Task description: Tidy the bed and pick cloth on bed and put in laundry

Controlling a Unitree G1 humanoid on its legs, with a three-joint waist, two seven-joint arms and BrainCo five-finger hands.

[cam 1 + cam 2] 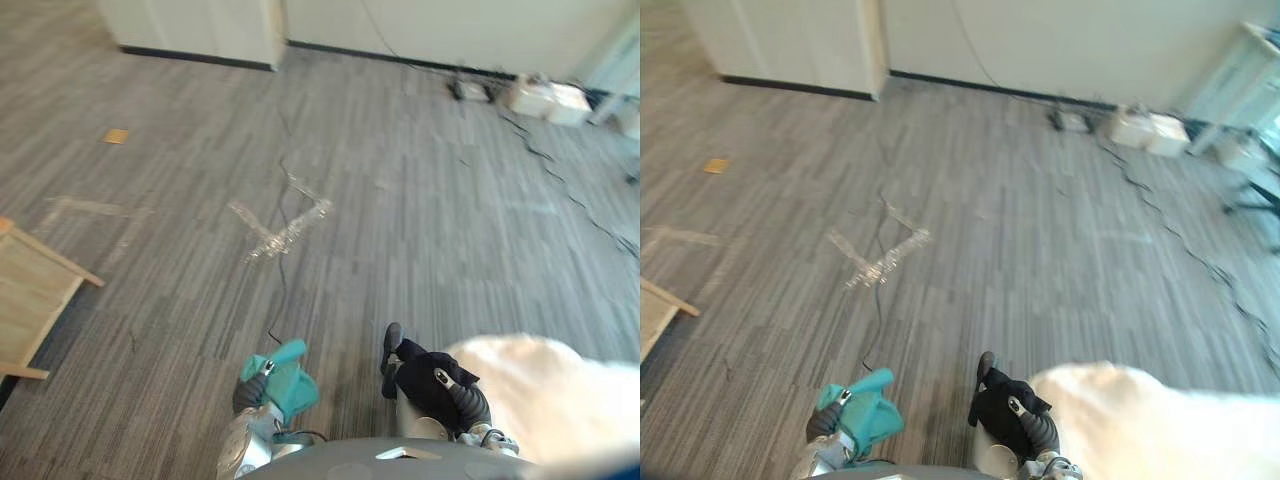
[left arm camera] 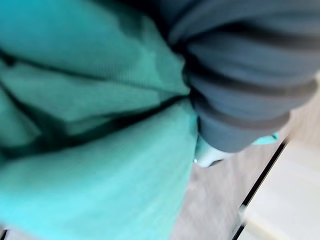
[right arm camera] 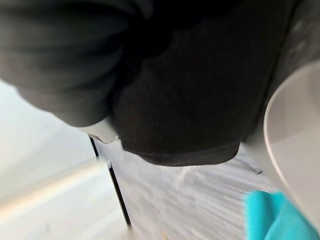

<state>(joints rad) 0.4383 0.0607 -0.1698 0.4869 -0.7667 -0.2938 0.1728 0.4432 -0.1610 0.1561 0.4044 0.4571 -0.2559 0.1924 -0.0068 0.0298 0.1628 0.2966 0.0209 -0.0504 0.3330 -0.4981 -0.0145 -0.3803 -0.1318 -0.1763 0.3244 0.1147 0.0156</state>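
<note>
Teal cloth (image 1: 290,385) bunched at left robot hand (image 1: 248,393), black cloth (image 1: 405,362) at right robot hand (image 1: 455,392) (grip hidden, I can't tell); laundry drop pending.

open carpet floor (image 1: 420,220) ahead of left hand (image 1: 250,393) and right hand (image 1: 462,400), free gap between the two hands, white fluffy bedding (image 1: 545,390) just outside right hand blocking that side, wooden frame (image 1: 30,290) well out from left hand, white boxes (image 1: 545,98) and wall (image 1: 450,30) far ahead
</note>
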